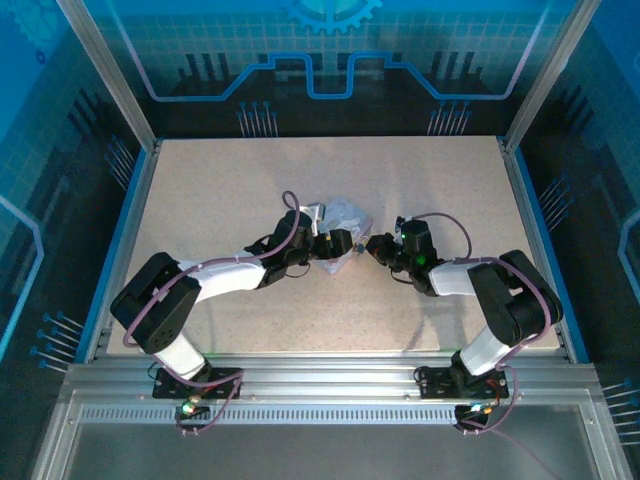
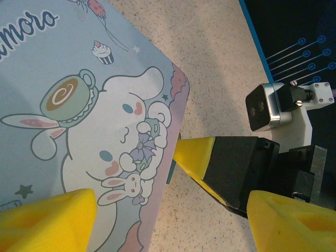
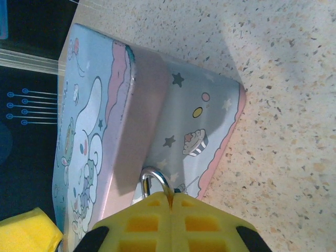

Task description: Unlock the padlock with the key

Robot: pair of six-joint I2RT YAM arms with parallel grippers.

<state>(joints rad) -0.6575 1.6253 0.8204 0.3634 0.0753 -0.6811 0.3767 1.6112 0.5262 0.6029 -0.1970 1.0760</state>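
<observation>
The padlock (image 3: 153,170) is showing only a small silvery shackle loop, its body hiding behind my pads. It is sitting against the side wall of the pastel tin (image 3: 157,105), right at the tip of my right gripper (image 3: 170,202), whose fingers are pressing flat together; I cannot tell if they are pinching anything. The shackle is pointing away from my fingertips toward the tin, its long axis running in line with my fingers. My left gripper (image 2: 169,212) is hanging spread wide over the tin's lid, with the speckled beige table (image 1: 200,200) lying underneath and blue patterned walls (image 1: 320,60) enclosing it.
</observation>
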